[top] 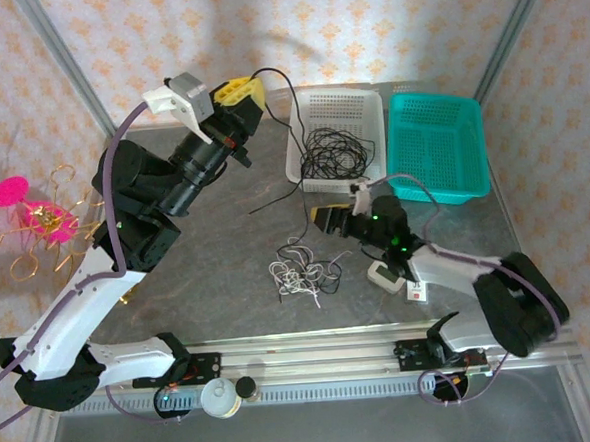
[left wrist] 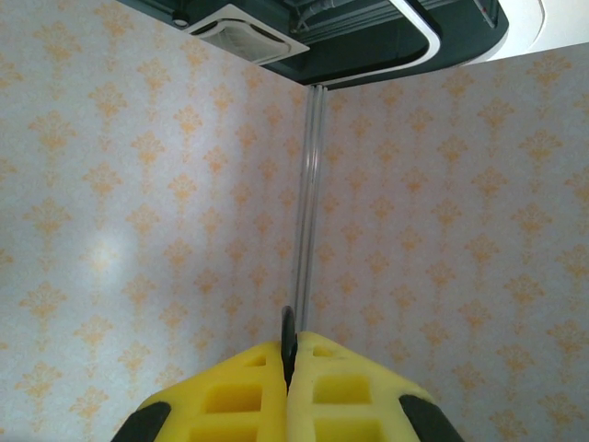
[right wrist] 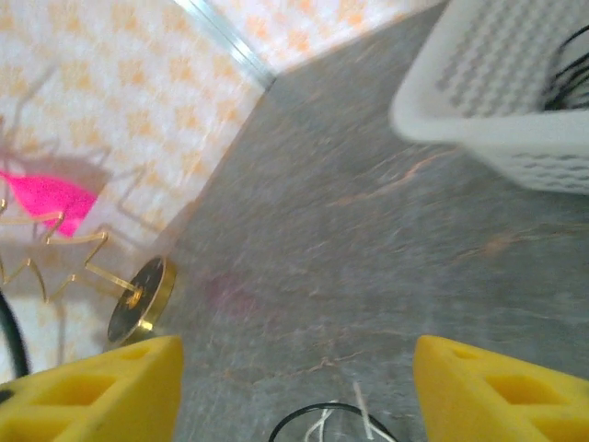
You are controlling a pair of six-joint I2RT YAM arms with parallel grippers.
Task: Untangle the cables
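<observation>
Black cables [top: 333, 149] lie in the white basket [top: 363, 102] at 12 o'clock. The left gripper [left wrist: 291, 354] pinches another cable [left wrist: 286, 320]. The knotted pile [top: 298, 271] by the open right gripper [right wrist: 296, 368] looks left to do.

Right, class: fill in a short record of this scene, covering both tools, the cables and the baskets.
left tool: raised, shut on a black cable
right tool: open, holding nothing, low over the table
tangle: white and black cables on the table, beside the right tool
white basket: holds a black cable coil
teal basket: right of the white basket
</observation>
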